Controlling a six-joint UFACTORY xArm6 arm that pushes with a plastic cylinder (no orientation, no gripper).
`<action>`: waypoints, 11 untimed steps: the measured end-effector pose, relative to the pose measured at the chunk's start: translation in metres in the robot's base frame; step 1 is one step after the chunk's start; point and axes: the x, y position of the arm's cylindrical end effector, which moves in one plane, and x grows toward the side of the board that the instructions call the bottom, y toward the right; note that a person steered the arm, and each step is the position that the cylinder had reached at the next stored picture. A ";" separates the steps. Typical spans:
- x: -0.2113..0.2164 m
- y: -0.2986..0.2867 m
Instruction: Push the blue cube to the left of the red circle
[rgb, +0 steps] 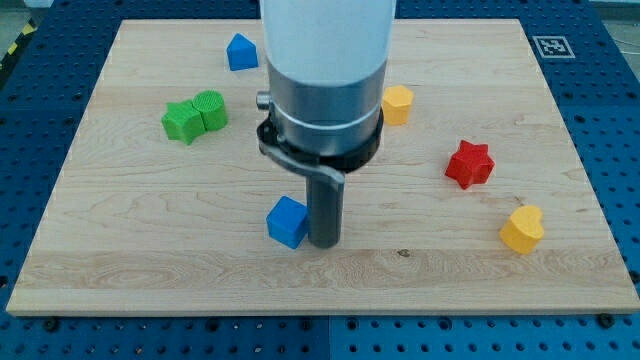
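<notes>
A blue cube (287, 221) lies on the wooden board (130, 260) below the middle. My tip (325, 242) stands right beside the cube's right side, touching or nearly touching it. No red circle shows; it may be hidden behind the arm. A red star block (469, 164) lies to the view's right of the rod.
A blue house-shaped block (241, 52) lies at the top left. Two green blocks (195, 116) sit together at the left. A yellow hexagon block (397, 104) pokes out right of the arm. A yellow heart block (522, 229) lies at the lower right.
</notes>
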 end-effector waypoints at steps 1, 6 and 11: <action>0.016 -0.014; -0.070 -0.029; -0.079 -0.035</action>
